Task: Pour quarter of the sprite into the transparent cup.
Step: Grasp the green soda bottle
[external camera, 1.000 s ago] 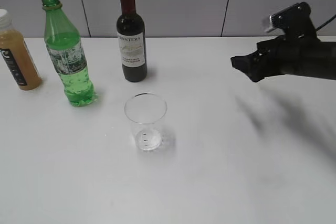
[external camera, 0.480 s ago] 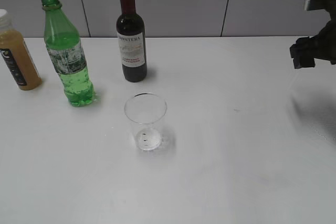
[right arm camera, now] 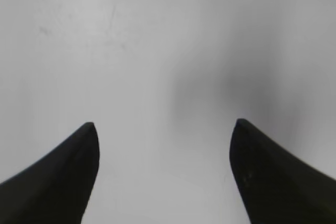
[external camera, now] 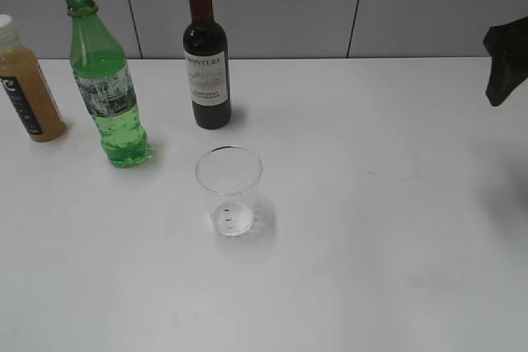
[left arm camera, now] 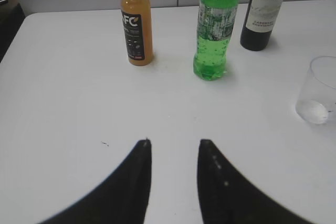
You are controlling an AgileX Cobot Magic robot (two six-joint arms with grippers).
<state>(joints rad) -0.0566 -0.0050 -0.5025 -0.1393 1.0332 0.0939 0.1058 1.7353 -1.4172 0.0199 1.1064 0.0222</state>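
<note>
so the sprite [external camera: 106, 88] stands capped at the back left of the table [external camera: 371, 228], the transparent cup [external camera: 229, 190] just in front to its right, handy for pouring, and both the left gripper [left arm camera: 173, 145] and right gripper [right arm camera: 164, 127] are spread apart, holding nothing.

The left hand [left arm camera: 174, 145] has two matte black, tapering, curved fingers; the right hand [right arm camera: 164, 127] has the same black pointed fingers, unmarked.
</note>
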